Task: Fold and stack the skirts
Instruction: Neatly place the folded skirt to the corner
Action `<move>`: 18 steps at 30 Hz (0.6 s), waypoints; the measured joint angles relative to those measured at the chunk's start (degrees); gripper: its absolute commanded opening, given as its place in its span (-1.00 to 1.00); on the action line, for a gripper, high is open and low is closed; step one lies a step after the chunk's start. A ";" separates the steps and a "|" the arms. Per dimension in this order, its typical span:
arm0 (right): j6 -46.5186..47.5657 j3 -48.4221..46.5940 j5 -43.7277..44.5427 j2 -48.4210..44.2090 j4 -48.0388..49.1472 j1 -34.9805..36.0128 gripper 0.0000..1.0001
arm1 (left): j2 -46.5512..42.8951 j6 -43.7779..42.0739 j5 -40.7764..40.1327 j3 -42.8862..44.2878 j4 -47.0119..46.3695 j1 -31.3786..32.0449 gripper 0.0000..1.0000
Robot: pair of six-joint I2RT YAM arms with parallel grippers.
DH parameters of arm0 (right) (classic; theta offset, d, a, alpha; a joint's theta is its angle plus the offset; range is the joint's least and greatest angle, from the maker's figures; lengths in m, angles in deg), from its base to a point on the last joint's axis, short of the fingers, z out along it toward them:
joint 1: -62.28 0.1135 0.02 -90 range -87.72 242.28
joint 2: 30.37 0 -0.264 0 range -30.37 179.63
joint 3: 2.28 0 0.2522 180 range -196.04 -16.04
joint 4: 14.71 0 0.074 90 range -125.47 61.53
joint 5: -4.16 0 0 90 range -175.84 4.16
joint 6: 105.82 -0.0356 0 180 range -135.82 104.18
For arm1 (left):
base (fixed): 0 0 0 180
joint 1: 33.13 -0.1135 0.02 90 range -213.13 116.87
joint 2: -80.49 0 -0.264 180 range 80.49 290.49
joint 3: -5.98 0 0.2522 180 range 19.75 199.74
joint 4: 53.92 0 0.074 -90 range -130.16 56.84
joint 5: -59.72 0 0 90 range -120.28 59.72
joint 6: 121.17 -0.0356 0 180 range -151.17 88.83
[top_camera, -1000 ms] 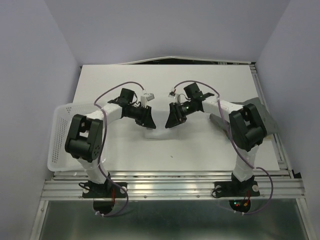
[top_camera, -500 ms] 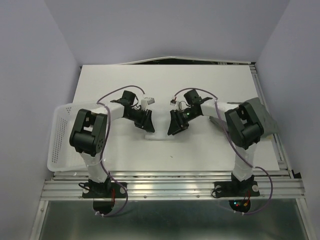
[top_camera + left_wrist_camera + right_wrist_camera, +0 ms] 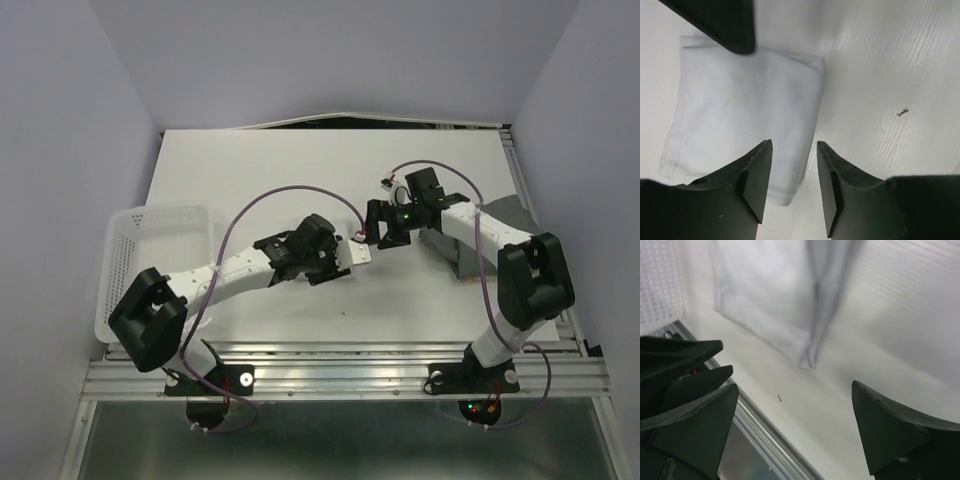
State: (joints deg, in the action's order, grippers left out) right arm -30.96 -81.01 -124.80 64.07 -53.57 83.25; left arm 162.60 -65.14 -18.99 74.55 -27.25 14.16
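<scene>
White table [image 3: 300,170], lilac walls [image 3: 330,50]. Folded white skirt [image 3: 740,110] mid-table under released left gripper [image 3: 793,145]; right gripper [image 3: 795,386] spread wide.

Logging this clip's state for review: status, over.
Left gripper open over folded white skirt. Right gripper open, empty. Grey skirt at right, beneath right arm. Basket far left, clear of both.

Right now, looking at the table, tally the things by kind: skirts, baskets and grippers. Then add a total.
Skirts: 2, the folded white skirt and the grey skirt
Baskets: 1, the white basket
Grippers: 2, the left gripper and the right gripper, both open
Total: 5
</scene>
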 measured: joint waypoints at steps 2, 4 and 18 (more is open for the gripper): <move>-1.64 1.03 0.57 1.73 -0.04 -2.86 0.98 | 1.88 -2.14 -4.66 -1.33 -1.14 2.99 0.06; -3.10 1.18 0.81 3.96 0.00 -5.29 0.98 | 3.85 -4.44 -8.31 -2.67 -2.64 5.20 0.06; -6.95 1.42 -3.08 9.16 3.39 -5.57 0.99 | 15.65 -14.03 -16.92 -3.41 -11.80 7.72 -0.95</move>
State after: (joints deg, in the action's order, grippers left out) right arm -37.91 -79.59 -127.88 73.23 -50.18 77.68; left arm 178.25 -79.18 -35.90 71.14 -39.05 21.88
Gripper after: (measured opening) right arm 0.993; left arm 0.209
